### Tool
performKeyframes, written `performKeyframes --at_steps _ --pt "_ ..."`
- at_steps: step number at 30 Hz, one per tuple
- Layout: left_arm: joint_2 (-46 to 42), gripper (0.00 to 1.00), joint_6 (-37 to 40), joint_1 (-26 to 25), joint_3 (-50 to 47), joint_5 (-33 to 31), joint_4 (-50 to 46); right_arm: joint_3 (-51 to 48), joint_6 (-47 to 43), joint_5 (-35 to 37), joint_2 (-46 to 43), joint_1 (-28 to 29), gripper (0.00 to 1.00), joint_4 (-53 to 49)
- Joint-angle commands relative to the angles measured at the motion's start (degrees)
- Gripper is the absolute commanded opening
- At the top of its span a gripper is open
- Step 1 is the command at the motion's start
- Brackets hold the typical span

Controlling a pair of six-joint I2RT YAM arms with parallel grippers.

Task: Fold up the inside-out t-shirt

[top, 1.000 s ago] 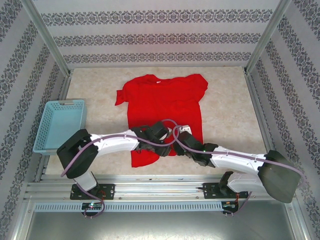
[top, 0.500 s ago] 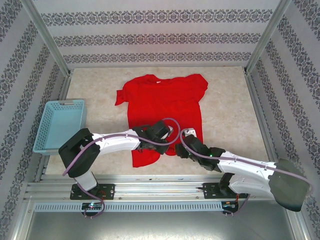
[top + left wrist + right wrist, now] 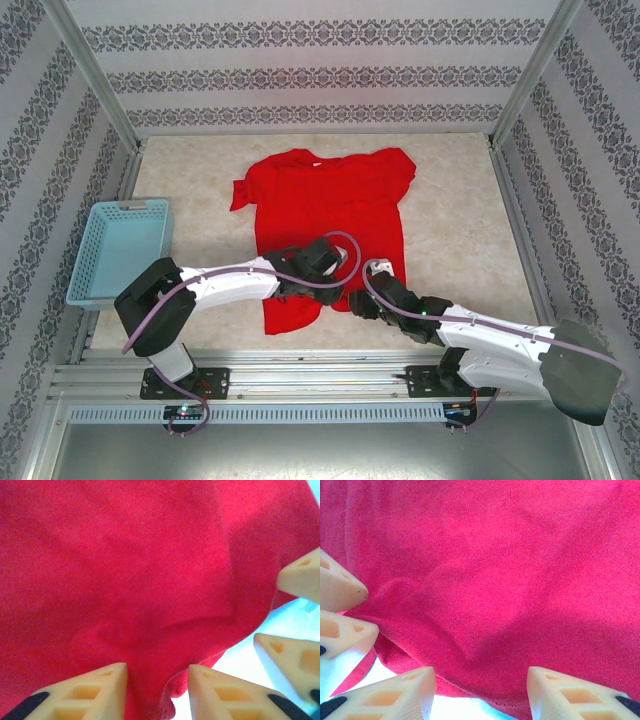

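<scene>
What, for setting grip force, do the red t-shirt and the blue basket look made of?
The t-shirt: soft matte cloth, perhaps cotton; it wrinkles and folds limply, with no sheen. The basket: probably rigid plastic; moulded mesh walls hold a straight rim.

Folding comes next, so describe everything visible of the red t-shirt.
The plain bright red short-sleeved cloth t-shirt lies spread fairly flat on the beige speckled table, with its collar at the far side, its sleeves out to both sides and its hem toward the arms. No print shows. The soft cloth is rumpled at the near hem. A ridge of it runs between the parted fingers of the left pincer, and the hem edge lies between those of the open right pincer.
</scene>
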Motion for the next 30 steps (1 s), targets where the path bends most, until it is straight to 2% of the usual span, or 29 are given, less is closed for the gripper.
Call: performKeyframes --at_steps 1,6,9,10,14,17,19,27,30 --pt "1.2 0.30 0.7 0.0 2.1 -0.8 0.2 -0.7 0.9 0.1 -1.4 -0.1 0.53 -0.9" --pt "0.1 0.16 0.4 0.0 2.0 -1.6 -0.2 -1.1 0.9 0.4 -2.6 -0.1 0.53 -1.8" --pt "-0.8 0.12 0.3 0.0 1.5 -0.4 0.4 -1.1 1.1 0.1 -2.9 -0.1 0.53 -1.5" --pt "-0.8 0.13 0.5 0.0 1.4 -0.2 0.1 -1.1 1.1 0.1 -2.9 -0.1 0.53 -1.4" --pt "-0.8 0.30 1.3 0.0 0.6 -0.2 -0.8 -1.1 1.2 0.3 -3.5 -0.1 0.54 -1.6" --pt "-0.5 0.35 1.5 0.0 0.1 0.3 -0.9 -1.1 1.1 0.4 -3.5 -0.1 0.55 -1.8" --pt "-0.1 0.35 1.5 0.0 0.1 0.1 -1.2 -1.1 1.1 0.4 -3.6 -0.1 0.55 -2.1" --pt "0.6 0.15 1.7 0.0 0.7 -0.6 -1.6 -1.1 1.1 0.8 -4.9 -0.1 0.56 -3.2" --pt "0.8 0.11 2.0 0.0 1.1 -0.7 -2.1 -1.1 1.3 1.0 -5.7 -0.1 0.57 -3.6"
